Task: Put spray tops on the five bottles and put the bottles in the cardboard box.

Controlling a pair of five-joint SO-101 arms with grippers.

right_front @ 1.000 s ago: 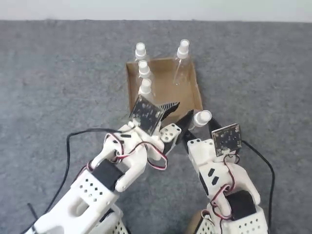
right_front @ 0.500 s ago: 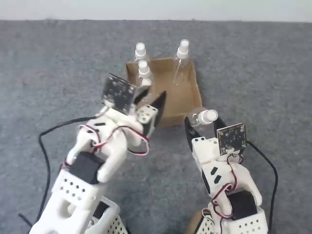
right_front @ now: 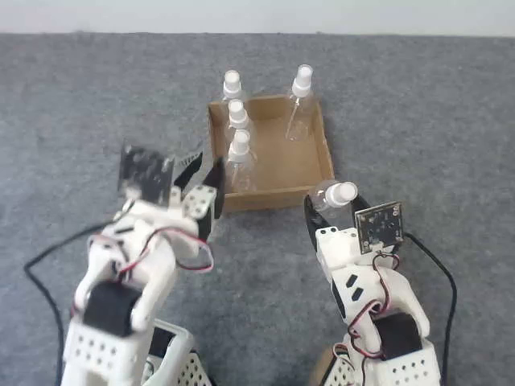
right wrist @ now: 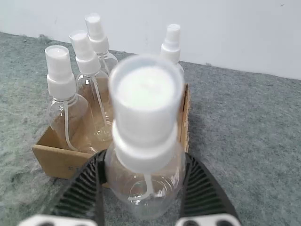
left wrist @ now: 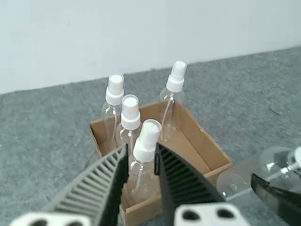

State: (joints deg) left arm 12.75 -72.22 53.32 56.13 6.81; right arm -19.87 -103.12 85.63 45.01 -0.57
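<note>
Cardboard box (right_front: 278,194) sits mid-table, far of both arms, prob. so either can reach it. Left gripper (right_front: 199,175) hangs just left of the box's near-left corner, jaws apart and empty, likely parked clear to give the other arm room. Right gripper (right_front: 331,207) is clamped on the fifth bottle (right_front: 324,194), held tilted just near of the box's near-right corner, prob. for dropping in. Count: 1 box, 2 grippers, 5 bottles (4 upright in box, 1 held), 5 spray tops (right_front: 240,143), all fitted.
</note>
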